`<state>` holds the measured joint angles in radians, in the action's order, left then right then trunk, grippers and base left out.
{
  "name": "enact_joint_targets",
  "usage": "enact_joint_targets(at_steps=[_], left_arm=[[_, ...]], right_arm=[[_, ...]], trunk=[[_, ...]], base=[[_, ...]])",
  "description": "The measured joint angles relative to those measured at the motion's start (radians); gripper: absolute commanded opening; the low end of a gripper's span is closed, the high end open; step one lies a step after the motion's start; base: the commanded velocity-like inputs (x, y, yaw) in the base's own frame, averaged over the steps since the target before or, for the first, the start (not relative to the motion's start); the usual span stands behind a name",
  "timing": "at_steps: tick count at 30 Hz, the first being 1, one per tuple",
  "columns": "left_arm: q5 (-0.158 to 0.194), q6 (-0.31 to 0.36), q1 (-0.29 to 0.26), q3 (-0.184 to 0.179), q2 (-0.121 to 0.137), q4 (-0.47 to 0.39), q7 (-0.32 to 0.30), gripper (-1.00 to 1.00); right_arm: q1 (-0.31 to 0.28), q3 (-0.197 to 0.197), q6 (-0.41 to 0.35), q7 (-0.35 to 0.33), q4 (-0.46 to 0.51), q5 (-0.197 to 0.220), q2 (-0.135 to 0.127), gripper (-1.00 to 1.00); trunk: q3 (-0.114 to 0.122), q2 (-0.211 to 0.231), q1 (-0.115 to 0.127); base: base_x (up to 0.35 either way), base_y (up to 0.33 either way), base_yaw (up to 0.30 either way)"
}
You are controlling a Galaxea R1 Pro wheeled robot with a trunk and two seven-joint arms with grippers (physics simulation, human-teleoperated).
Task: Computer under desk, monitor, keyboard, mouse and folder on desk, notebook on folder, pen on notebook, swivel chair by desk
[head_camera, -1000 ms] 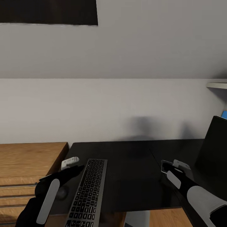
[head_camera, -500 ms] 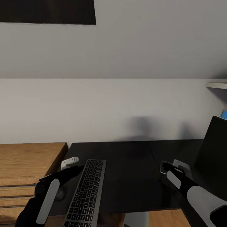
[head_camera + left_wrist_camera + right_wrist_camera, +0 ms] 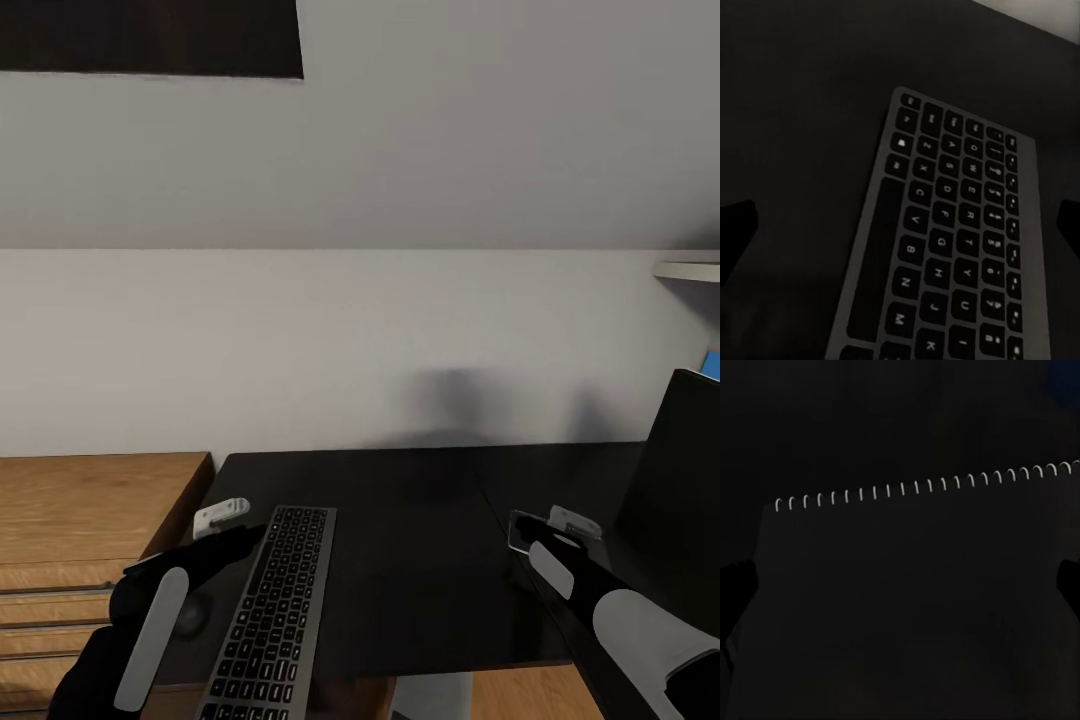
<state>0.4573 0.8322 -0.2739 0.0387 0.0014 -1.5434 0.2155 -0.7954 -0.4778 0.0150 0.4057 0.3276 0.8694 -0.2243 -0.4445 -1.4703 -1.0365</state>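
- Left gripper [image 3: 222,517]: pale finger piece seen over the left edge of the desk [image 3: 420,520], just beside the far left corner of the keyboard [image 3: 272,610]; black forearm with grey stripe sloping down to the lower left corner of the head view; in the left wrist view, dark fingertips [image 3: 736,229] spread wide at either margin with nothing between them, so fingers released.
- Right gripper [image 3: 550,527]: pale finger pieces over the right part of the desk, near the foot of the monitor [image 3: 675,470]; black-and-white forearm running off toward the lower right; in the right wrist view, dark tips at both margins, wide apart, gripping nothing.
- Against the earlier head frames: both arms in the same pose; keyboard edged slightly left and toward the near desk edge; dark panel [image 3: 150,38] on the wall shifted slightly left.
- Keyboard lying flat on the black desk top, long axis running away from the robot, near end overhanging the front edge; light wooden drawer unit [image 3: 90,520] abutting the desk on the left.
- Left wrist view: key legends readable on the keyboard [image 3: 952,255], unreadable from the head.
- Right wrist view: dark spiral-bound notebook [image 3: 907,607], white wire coils along one edge, lying below the gripper; cannot make it out in the head view.
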Motion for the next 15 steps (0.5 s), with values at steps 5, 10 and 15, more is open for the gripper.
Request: enact_joint_targets(at_steps=[5, 10, 15], left_arm=[[-0.002, 0.0, 0.0, 0.0, 0.0, 0.0, 0.0, 1.0], [0.0, 0.001, 0.0, 0.0, -0.001, 0.0, 0.0, 1.0], [-0.001, 0.002, 0.0, 0.0, 0.0, 0.0, 0.0, 1.0]], right_arm=[[0.0, 0.0, 0.0, 0.0, 0.0, 0.0, 0.0, 1.0], [0.0, 0.0, 0.0, 0.0, 0.0, 0.0, 0.0, 1.0], [0.0, 0.0, 0.0, 0.0, -0.002, 0.0, 0.0, 1.0]], trunk=[[0.0, 0.0, 0.0], [0.0, 0.0, 0.0], [0.0, 0.0, 0.0]], base=[[0.088, -0.127, 0.0], [0.016, -0.022, 0.0], [0.062, -0.007, 0.0]])
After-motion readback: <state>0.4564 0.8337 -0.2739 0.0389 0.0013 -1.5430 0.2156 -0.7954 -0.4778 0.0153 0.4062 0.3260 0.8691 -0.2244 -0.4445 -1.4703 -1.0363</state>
